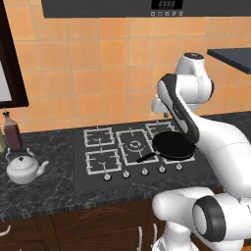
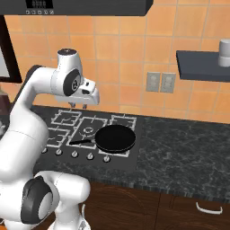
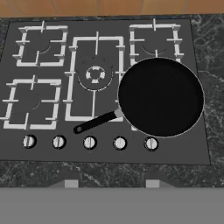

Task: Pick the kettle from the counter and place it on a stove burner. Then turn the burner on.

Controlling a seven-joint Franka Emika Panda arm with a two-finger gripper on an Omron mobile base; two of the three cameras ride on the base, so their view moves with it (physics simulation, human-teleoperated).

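I see the kettle (image 1: 22, 168) sitting on the bench (image 1: 44, 191) well to the left of the cooktop (image 1: 135, 152), a squat, rounded, silvery-white metal body with a knobbed lid, an arched wire handle and a short curved spout pointing right toward the burners. Just behind it stands a dark brown bottle (image 1: 12, 131), close to the tiled wall. The bench is dark marbled stone with a straight front edge over brown wooden cabinets, and there is open stone between the kettle and the cooktop's left edge. The stove burner (image 3: 30, 103) at the front left carries a square pale-grey wire grate and lies bare, with room above it. The larger ringed middle burner (image 3: 95, 75) is beside it, and a round black frying pan (image 3: 161, 97) covers the front right, its thin dark handle slanting down-left across the middle grate toward the row of five small round knobs (image 3: 89, 142) along the cooktop's front strip. My tool (image 2: 78, 105) hangs high above the front of the cooktop, well apart from the kettle, holding nothing; its fingertips (image 3: 66, 183) peek in at the bottom of the hand view with a wide gap between them, so I read it as released.
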